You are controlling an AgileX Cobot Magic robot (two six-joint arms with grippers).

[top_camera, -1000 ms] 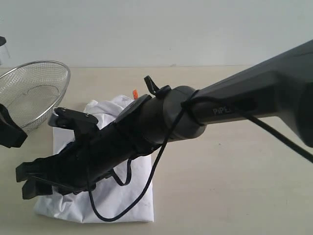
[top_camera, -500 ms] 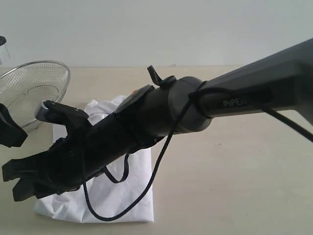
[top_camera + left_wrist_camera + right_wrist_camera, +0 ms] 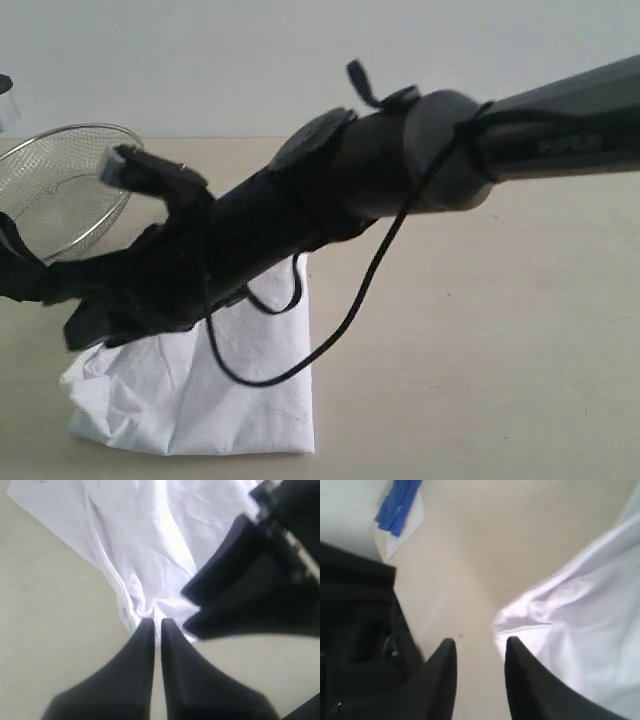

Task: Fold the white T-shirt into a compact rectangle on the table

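Note:
The white T-shirt [image 3: 230,400] lies as a rumpled, partly folded heap on the table [image 3: 480,350] at the front left. No lettering or tag shows. My right arm reaches across over it. The right gripper [image 3: 85,325] hangs above the shirt's left edge. In the right wrist view it [image 3: 480,640] is open, with bare table between its fingers and the shirt's bunched corner [image 3: 520,615] beside one tip. My left gripper [image 3: 156,622] is shut, tips well above the shirt [image 3: 150,607]. They do not touch it. It stays at the far left [image 3: 25,275].
A wire mesh basket [image 3: 60,180] stands at the back left, close behind both grippers. A black cable loop [image 3: 300,360] hangs from my right arm over the shirt. A blue object on a white sheet [image 3: 397,505] lies farther off on the table.
My right arm has lifted and swung up off the shirt, and its jaws have narrowed. The shirt's left edge now bulges up more. The left gripper has not moved.

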